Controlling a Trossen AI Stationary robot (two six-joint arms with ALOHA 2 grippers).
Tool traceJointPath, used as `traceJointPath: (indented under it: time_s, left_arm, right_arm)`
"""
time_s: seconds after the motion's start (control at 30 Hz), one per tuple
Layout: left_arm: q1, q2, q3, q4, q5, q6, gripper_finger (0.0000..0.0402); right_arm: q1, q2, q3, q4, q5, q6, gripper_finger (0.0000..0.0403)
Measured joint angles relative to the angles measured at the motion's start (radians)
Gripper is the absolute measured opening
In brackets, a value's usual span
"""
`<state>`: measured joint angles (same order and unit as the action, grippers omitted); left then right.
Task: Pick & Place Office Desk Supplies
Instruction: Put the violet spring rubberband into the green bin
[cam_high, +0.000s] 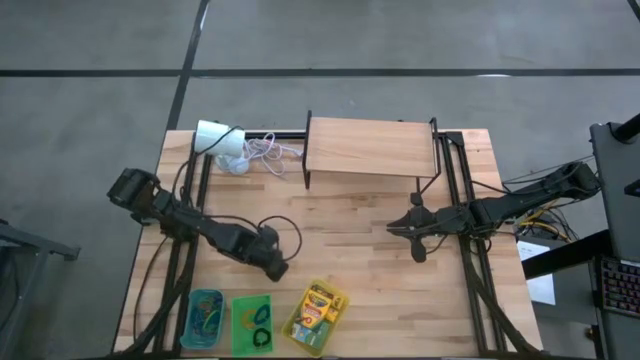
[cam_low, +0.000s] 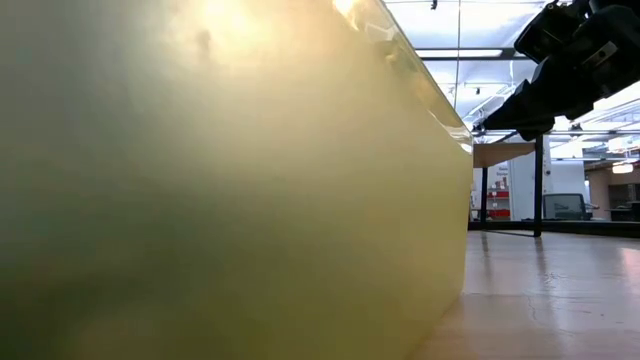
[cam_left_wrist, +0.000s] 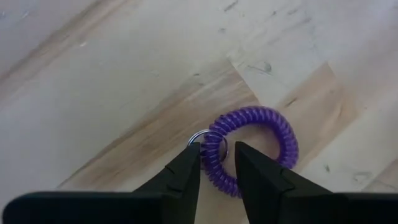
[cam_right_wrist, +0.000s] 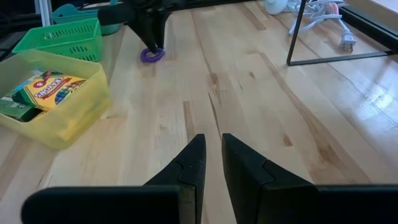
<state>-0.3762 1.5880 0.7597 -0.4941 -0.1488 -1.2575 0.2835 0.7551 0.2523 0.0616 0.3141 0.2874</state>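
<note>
A purple coiled loop (cam_left_wrist: 264, 127) with a small metal ring lies flat on the wood table, left of the middle (cam_right_wrist: 151, 55). My left gripper (cam_left_wrist: 217, 149) (cam_high: 275, 265) is down over it, open, one finger on each side of the coil's near strand. My right gripper (cam_right_wrist: 213, 140) (cam_high: 415, 240) hangs over bare table right of the middle, open by a narrow gap and holding nothing. Crayon boxes (cam_high: 318, 305) (cam_right_wrist: 53, 87) lie in the yellow basket (cam_right_wrist: 62, 124). Dark loops (cam_high: 262, 325) lie in the green basket (cam_high: 240, 320), and more loops (cam_high: 208, 315) in the teal basket (cam_high: 190, 320). My left gripper comes down from above with its fingers across the purple loop's near strand (cam_left_wrist: 214, 163), beside the metal ring (cam_left_wrist: 198, 135). The loop lies flat on the table. Whether the fingertips touch the coil, I cannot tell.
The three baskets stand in a row at the near edge; the yellow one's wall (cam_low: 230, 200) fills most of the low view. A wooden shelf on black legs (cam_high: 370, 148) stands at the far edge, with a white cylinder (cam_high: 218, 138) and its cord (cam_high: 265, 150) to its left.
</note>
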Motion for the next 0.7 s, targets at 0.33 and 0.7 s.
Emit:
traceJointPath:
  time_s: [0.33,0.7]
  left_arm:
    - [-0.010,0.006,0.001,0.008,-0.010,-0.028,0.0104]
    - [-0.009,0.005,-0.014,0.024,-0.015,-0.027,0.0094]
  right_arm:
    - [0.000,0.000,0.000,0.000,0.000,0.000,0.0052]
    - [0.000,0.000,0.000,0.000,0.000,0.000,0.0052]
